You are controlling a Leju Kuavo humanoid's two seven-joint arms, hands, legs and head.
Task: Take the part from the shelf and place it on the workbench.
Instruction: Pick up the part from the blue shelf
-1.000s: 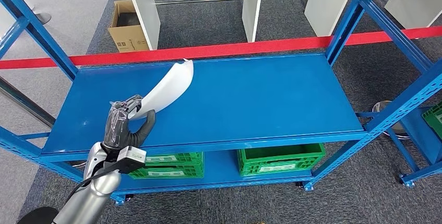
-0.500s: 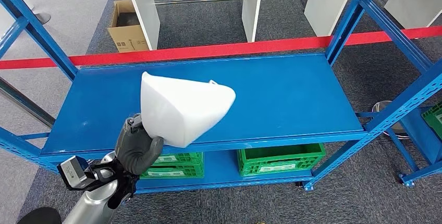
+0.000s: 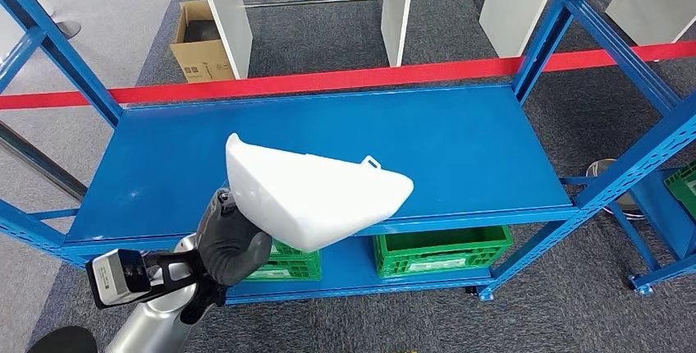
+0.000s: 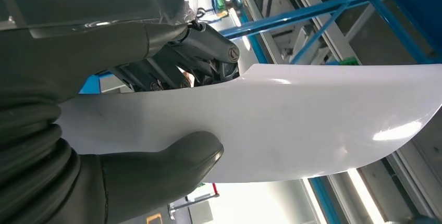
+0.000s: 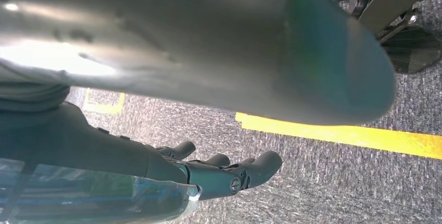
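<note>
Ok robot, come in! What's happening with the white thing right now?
Left robot hand grips white part, lifted off the blue shelf. Right robot hand empty, fingers apart, over the carpet. Nothing in the way.

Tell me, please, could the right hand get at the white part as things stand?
Probably not: the right hand hangs open over the carpet, while the left hand holds the white part up before the shelf.

1. You see the head view evenly lit from overhead and sharp, with soft sheen on the white part [image 3: 316,197].
2. Your left wrist view shows glare streaks on the part [image 4: 312,125]; the background is overexposed.
3. Your right wrist view is fairly bright, and the near thumb [image 5: 208,41] is blurred.
</note>
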